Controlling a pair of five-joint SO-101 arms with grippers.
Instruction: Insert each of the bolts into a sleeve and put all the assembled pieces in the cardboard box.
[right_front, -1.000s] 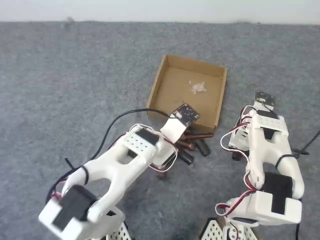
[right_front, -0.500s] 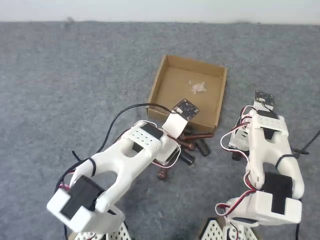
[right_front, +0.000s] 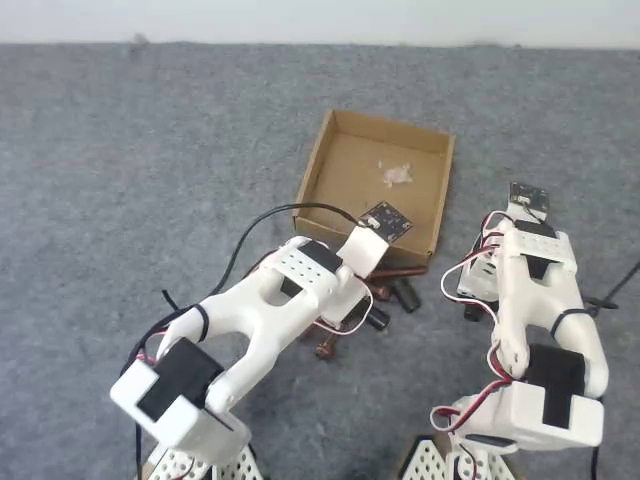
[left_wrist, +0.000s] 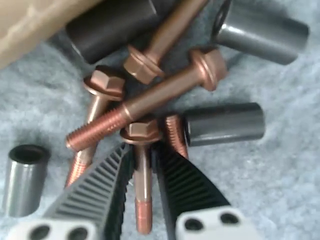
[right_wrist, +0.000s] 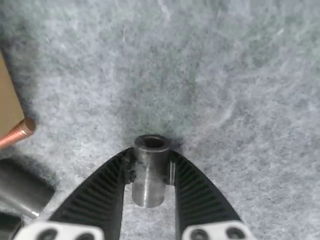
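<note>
Left tool (left_wrist: 142, 150) advanced, gripping bolt (left_wrist: 142, 200) against long bolt (left_wrist: 150, 100).

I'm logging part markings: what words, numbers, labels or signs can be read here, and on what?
None can be read.
The brown cardboard box, copper-coloured bolts and dark metal sleeves show no print.
Any marks on the small black circuit boards are too small to read.

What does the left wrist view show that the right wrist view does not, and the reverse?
Left wrist view: the left gripper closed on a copper bolt. Right wrist view: the right gripper holding one dark sleeve upright. Both: the grey carpet, an edge of the cardboard box, and parts of the heap of loose bolts and sleeves.
</note>
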